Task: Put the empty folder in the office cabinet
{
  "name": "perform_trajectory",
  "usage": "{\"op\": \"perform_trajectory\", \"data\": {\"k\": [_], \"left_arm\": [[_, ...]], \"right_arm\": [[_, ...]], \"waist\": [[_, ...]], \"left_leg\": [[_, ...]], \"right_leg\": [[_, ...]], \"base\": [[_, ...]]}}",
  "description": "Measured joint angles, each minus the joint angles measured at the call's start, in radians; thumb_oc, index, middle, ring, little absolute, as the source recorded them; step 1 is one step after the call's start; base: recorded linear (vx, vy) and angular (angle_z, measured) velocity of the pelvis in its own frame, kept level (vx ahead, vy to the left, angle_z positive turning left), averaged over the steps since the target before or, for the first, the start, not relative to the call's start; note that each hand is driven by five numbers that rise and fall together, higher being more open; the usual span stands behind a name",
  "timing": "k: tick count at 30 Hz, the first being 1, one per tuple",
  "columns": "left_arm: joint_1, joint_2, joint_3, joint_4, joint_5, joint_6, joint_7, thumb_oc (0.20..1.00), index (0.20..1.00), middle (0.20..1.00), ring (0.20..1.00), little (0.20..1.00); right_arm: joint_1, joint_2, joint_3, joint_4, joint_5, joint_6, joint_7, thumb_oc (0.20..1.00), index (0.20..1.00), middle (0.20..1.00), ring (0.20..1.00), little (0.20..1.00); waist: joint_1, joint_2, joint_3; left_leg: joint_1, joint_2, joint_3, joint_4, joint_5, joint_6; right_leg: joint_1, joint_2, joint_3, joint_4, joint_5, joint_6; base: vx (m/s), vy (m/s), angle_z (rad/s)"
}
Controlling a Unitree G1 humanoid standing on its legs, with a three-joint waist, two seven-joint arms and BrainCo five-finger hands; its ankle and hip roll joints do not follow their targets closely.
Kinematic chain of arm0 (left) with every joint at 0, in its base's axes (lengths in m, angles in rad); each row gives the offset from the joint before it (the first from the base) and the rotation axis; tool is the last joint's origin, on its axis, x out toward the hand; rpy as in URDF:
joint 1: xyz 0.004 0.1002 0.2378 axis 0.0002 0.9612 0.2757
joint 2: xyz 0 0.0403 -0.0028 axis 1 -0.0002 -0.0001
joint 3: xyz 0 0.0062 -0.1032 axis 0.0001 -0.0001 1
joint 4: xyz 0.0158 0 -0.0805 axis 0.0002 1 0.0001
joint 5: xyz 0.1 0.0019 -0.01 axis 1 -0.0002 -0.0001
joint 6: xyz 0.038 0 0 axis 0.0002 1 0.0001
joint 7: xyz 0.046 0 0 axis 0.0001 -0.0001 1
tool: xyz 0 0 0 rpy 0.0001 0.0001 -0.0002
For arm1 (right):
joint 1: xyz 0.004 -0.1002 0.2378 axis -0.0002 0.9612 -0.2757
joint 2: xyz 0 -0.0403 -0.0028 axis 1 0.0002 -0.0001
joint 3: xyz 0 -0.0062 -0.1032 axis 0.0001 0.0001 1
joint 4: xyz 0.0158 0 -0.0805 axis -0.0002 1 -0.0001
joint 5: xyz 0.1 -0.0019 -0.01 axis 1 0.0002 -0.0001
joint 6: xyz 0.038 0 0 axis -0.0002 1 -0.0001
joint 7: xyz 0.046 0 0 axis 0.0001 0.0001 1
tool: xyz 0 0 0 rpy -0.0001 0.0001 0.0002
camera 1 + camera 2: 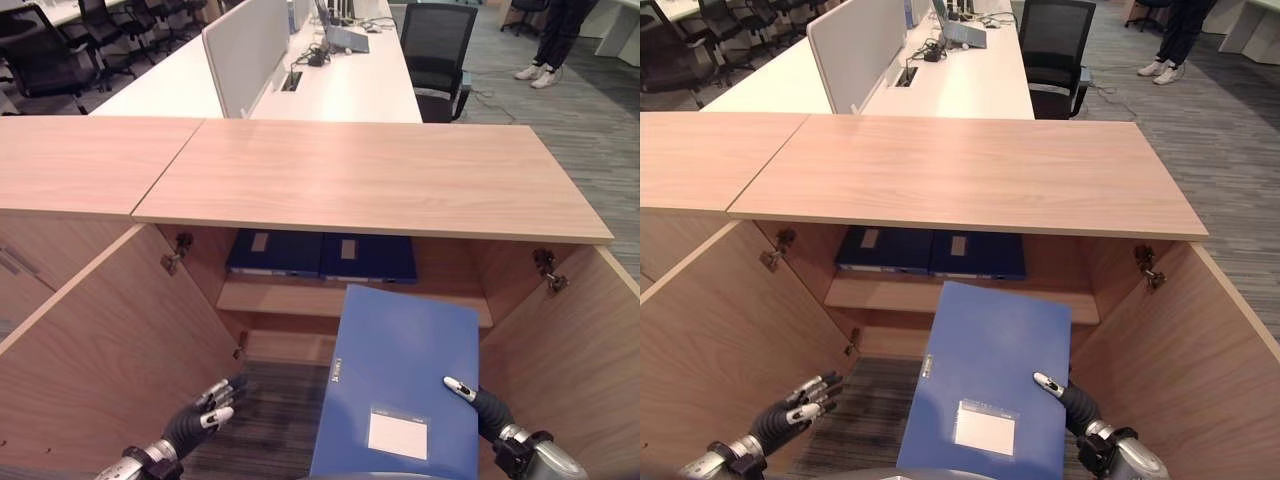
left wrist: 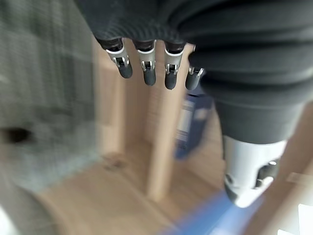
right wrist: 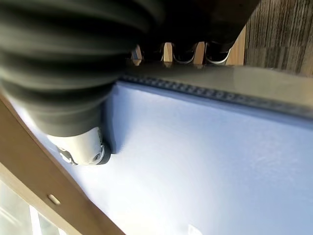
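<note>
The wooden office cabinet (image 1: 370,180) stands with both doors swung wide, its top a broad light-wood worktop. On its inner shelf (image 1: 280,297) two dark blue folders (image 1: 320,255) lie flat side by side. In front of the opening, a lighter blue folder (image 1: 400,385) with a white label is held tilted, its far edge just short of the shelf. The right hand (image 1: 478,400) grips its right edge, thumb on the cover and fingers (image 3: 168,51) curled under the rim. The left hand (image 1: 205,408) hangs low at the left, apart from the folder, fingers straight and holding nothing.
</note>
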Motion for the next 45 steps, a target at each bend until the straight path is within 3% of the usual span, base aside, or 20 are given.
{"op": "perform_trajectory", "data": {"k": [5, 9, 13, 17, 21, 30, 34, 39, 45], "left_arm": [[-0.038, -0.169, 0.016, 0.201, 0.129, -0.034, 0.105, 1.000, 1.000, 1.000, 1.000, 1.000], [-0.084, -0.222, 0.002, 0.287, 0.196, -0.042, 0.200, 1.000, 1.000, 1.000, 1.000, 1.000], [-0.099, -0.220, 0.002, 0.287, 0.198, -0.052, 0.250, 1.000, 1.000, 1.000, 1.000, 1.000], [-0.136, -0.212, -0.011, 0.277, 0.197, -0.075, 0.283, 1.000, 1.000, 1.000, 1.000, 1.000], [-0.179, -0.206, -0.044, 0.241, 0.191, -0.082, 0.295, 1.000, 1.000, 1.000, 1.000, 1.000], [-0.261, -0.200, -0.086, 0.229, 0.171, -0.105, 0.311, 1.000, 1.000, 1.000, 1.000, 1.000], [-0.279, -0.199, -0.103, 0.230, 0.169, -0.117, 0.319, 1.000, 1.000, 1.000, 1.000, 1.000], [-0.312, -0.193, -0.196, 0.231, 0.155, -0.118, 0.319, 1.000, 1.000, 1.000, 1.000, 1.000], [-0.317, -0.185, -0.225, 0.230, 0.156, -0.118, 0.319, 1.000, 1.000, 1.000, 1.000, 1.000]], "right_arm": [[-0.040, 0.135, -0.031, 0.080, 0.042, -0.015, -0.103, 0.200, 0.200, 0.200, 0.200, 0.200], [-0.135, 0.238, -0.028, 0.182, 0.090, -0.067, -0.222, 0.200, 0.200, 0.200, 0.200, 0.200], [-0.173, 0.242, -0.009, 0.197, 0.147, -0.095, -0.266, 0.200, 0.200, 0.200, 0.200, 0.200], [-0.274, 0.241, -0.018, 0.242, 0.197, -0.131, -0.317, 0.200, 0.200, 0.200, 0.200, 0.200], [-0.429, 0.244, -0.058, 0.304, 0.239, -0.193, -0.373, 0.200, 0.200, 0.200, 0.200, 0.200], [-0.655, 0.241, -0.171, 0.385, 0.334, -0.278, -0.458, 0.200, 0.200, 0.200, 0.200, 0.200], [-0.722, 0.223, -0.184, 0.396, 0.353, -0.311, -0.495, 0.200, 0.200, 0.200, 0.200, 0.200], [-0.937, 0.147, -0.297, 0.470, 0.401, -0.385, -0.544, 0.200, 0.200, 0.200, 0.200, 0.200], [-1.026, 0.137, -0.334, 0.495, 0.505, -0.451, -0.563, 0.200, 0.200, 0.200, 0.200, 0.200]], "waist": [[0.001, -0.006, -0.009], [0.007, -0.004, -0.006], [0.029, 0.007, 0.000], [0.046, 0.015, 0.044], [0.083, 0.040, 0.146], [0.116, 0.090, 0.284], [0.142, 0.109, 0.297], [0.171, 0.141, 0.317], [0.171, 0.143, 0.318]], "left_leg": [[-0.017, -0.003, -0.006, 0.000, 0.004, 0.003], [-0.031, -0.005, -0.020, 0.000, 0.009, 0.004], [-0.049, -0.006, -0.034, 0.003, 0.013, 0.004], [-0.101, -0.012, -0.076, 0.008, 0.033, 0.005], [-0.171, -0.014, -0.108, 0.024, 0.056, 0.002], [-0.295, -0.016, -0.152, 0.060, 0.079, 0.001], [-0.321, -0.016, -0.176, 0.063, 0.083, -0.001], [-0.387, -0.019, -0.217, 0.076, 0.097, -0.004], [-0.399, -0.033, -0.235, 0.087, 0.097, -0.004]], "right_leg": [[-0.013, -0.003, -0.005, 0.000, 0.001, 0.000], [-0.022, -0.006, -0.016, 0.000, 0.001, 0.001], [-0.028, -0.006, -0.032, 0.000, 0.001, 0.001], [-0.054, -0.010, -0.072, 0.001, 0.006, -0.003], [-0.106, -0.013, -0.099, 0.001, 0.028, -0.015], [-0.205, -0.026, -0.138, 0.043, 0.031, -0.018], [-0.221, -0.026, -0.153, 0.049, 0.026, -0.024], [-0.276, -0.041, -0.196, 0.091, 0.007, -0.032], [-0.311, -0.068, -0.205, 0.185, -0.046, -0.028]], "base": [[0.01, 0.017, 0.04], [0.00, 0.024, 0.09], [-0.07, 0.008, 0.13], [-0.10, 0.007, 0.28], [-0.14, 0.005, 0.25], [-0.07, 0.003, 0.15], [-0.01, -0.034, 0.16], [0.01, -0.033, 0.22], [0.02, -0.029, 0.12]]}}
